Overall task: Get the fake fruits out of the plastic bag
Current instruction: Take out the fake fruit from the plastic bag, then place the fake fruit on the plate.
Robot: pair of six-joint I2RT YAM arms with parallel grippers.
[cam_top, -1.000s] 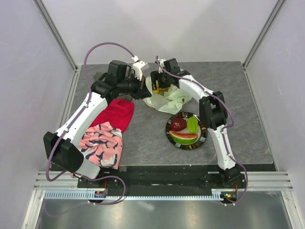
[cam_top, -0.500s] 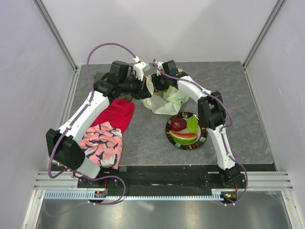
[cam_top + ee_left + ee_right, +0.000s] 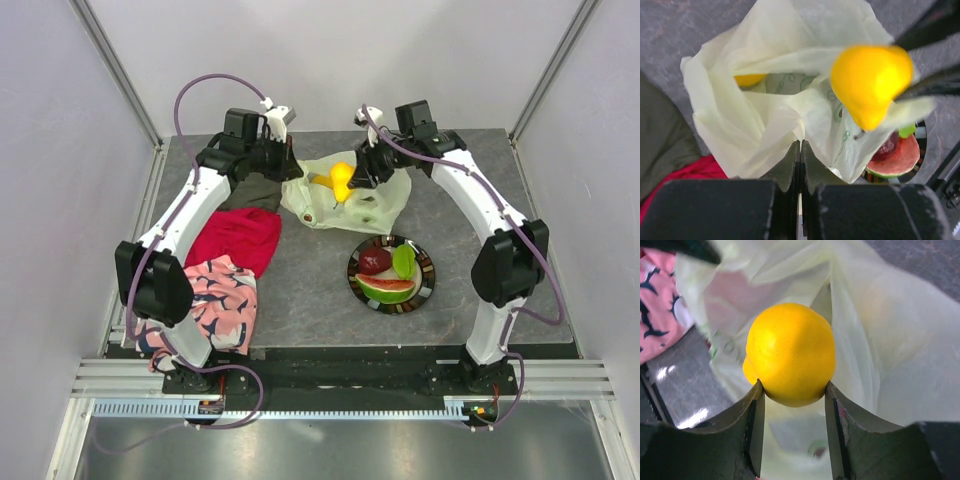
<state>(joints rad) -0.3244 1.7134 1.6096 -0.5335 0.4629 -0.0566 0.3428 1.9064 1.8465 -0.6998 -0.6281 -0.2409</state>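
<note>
Just above the open mouth of the bag [image 3: 378, 204], a yellow pear [image 3: 342, 178] hangs clamped between the two fingers of the right gripper [image 3: 794, 389], clear of the plastic. A second yellow fruit [image 3: 749, 79] lies inside the bag, half hidden by a fold (which fruit it is I cannot tell). The bag lies crumpled on the far middle of the table [image 3: 500, 200], and the left gripper [image 3: 800, 150] has its fingers pressed together on a fold at the bag's left edge. Near the bag, on the side toward the arm bases, a plate [image 3: 428, 262] carries a dark red apple [image 3: 374, 262], a green piece [image 3: 403, 260] and a watermelon slice [image 3: 385, 288]. To the left lie a dark cloth [image 3: 250, 192], a red cloth [image 3: 240, 238] and a pink patterned cloth [image 3: 215, 300].
</note>
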